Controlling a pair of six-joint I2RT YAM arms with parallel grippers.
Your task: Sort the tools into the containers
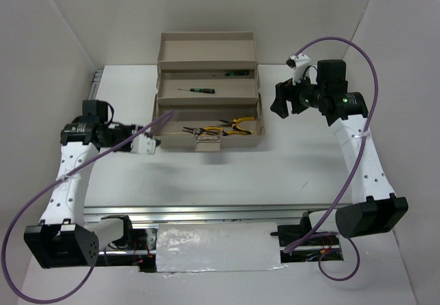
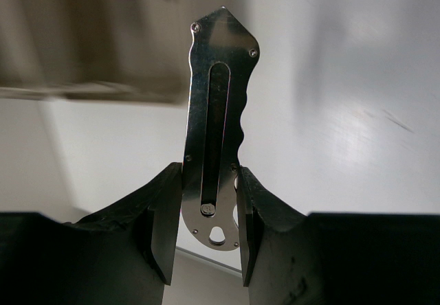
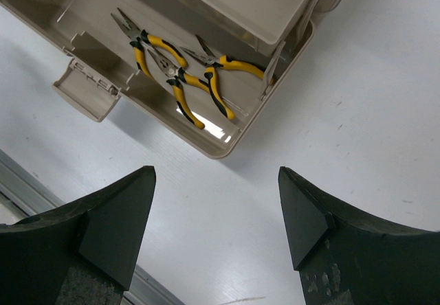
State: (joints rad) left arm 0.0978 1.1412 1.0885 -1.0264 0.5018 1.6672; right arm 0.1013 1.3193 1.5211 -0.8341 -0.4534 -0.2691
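Note:
The beige toolbox (image 1: 206, 64) stands open at the back centre with stepped tray tiers. Three yellow-and-black pliers (image 1: 220, 128) lie in its lowest tier, also in the right wrist view (image 3: 182, 71). One thin dark screwdriver (image 1: 196, 90) lies in the middle tier and another (image 1: 234, 72) in the tier above. My left gripper (image 1: 152, 134) is shut on the small grey metal tool (image 2: 216, 113) and holds it at the toolbox's left end, the tool pointing toward the box (image 1: 165, 117). My right gripper (image 1: 280, 100) is open and empty, just right of the toolbox.
A small beige latch flap (image 1: 207, 145) hangs at the toolbox's front, also in the right wrist view (image 3: 89, 93). White walls close in the table on three sides. A metal rail (image 1: 220, 212) runs along the near edge. Purple cables loop from both arms.

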